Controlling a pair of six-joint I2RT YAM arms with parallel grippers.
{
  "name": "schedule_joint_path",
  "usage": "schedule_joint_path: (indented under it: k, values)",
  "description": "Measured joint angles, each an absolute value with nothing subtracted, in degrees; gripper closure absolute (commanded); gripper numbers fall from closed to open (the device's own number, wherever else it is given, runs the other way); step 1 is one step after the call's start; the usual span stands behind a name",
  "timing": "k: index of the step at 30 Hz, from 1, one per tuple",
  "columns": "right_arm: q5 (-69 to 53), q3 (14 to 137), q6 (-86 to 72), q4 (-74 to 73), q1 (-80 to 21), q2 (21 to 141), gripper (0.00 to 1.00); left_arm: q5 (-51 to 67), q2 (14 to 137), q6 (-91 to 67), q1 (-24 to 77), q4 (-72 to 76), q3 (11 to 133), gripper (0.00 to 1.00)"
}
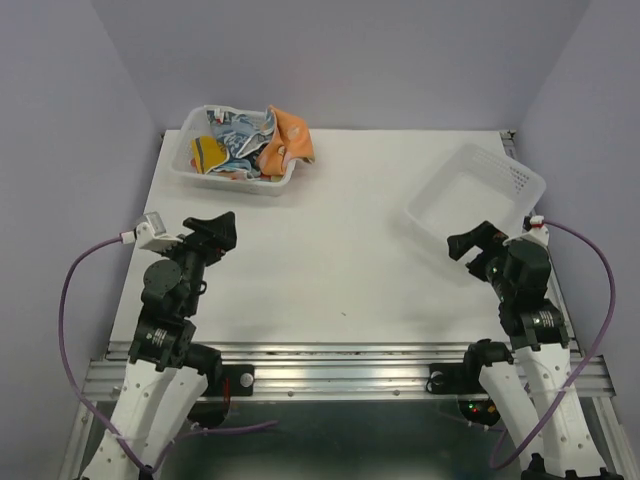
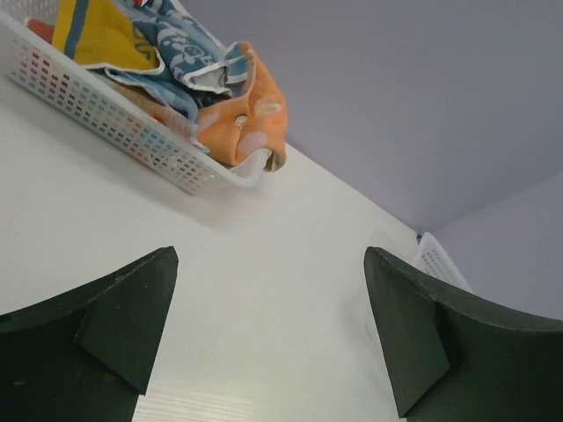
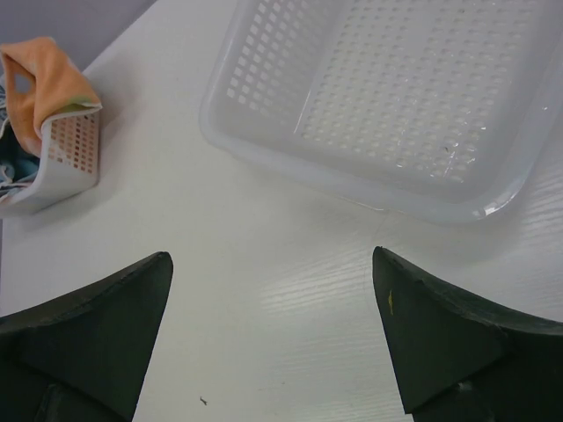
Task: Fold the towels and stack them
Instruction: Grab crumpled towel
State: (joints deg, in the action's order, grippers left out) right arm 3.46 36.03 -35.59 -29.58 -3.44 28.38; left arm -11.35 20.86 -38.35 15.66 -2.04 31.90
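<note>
Pale lilac walls close in a white table [image 1: 330, 270], with two black and white arms bolted at its near edge. The left gripper [image 1: 212, 230] hangs over bare tabletop with its jaws wide apart and nothing between them. The right gripper [image 1: 468, 243] is likewise spread and holds nothing, just short of the near corner of a shallow white plastic lattice basket [image 1: 505, 168] with no cloth in it.

Farther out, at the table's far left, a second white lattice basket [image 1: 232, 183] holds the towels [image 1: 240, 140], a crumpled heap of small cloths. Among them are a yellow and navy one, a white one with blue print, and an orange dotted towel [image 1: 288, 145] draped over the basket's right rim. None is folded and none lies on the table, so the task appears not yet begun.

The likely trouble is the tangle. A pinch into the heap could catch two cloths at once, or drag the light basket along if a towel snags on the lattice. The overhanging orange towel looks the easiest first pick.
</note>
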Motion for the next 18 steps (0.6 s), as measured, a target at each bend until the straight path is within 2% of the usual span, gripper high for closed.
schedule_joint_path:
  k: [6,11,14,18]
  values:
    - [2.72,36.03,-35.14,-28.67,-3.44,29.3,0.0,-8.14,37.47,-35.66,15.66,0.64,35.68,0.01]
    - [-0.03,35.86,-34.28,-26.92,-3.44,31.22,0.0,-3.44,56.95,-31.16,15.66,2.07,47.0,0.01]
    - [-1.89,35.35,-33.69,-25.32,-3.44,33.3,0.0,-1.41,71.37,-26.79,15.66,2.7,59.02,0.01]
    - [-3.25,32.75,-33.23,-22.96,-3.44,35.11,0.0,-0.95,92.66,-19.4,15.44,0.01,81.25,0.01]
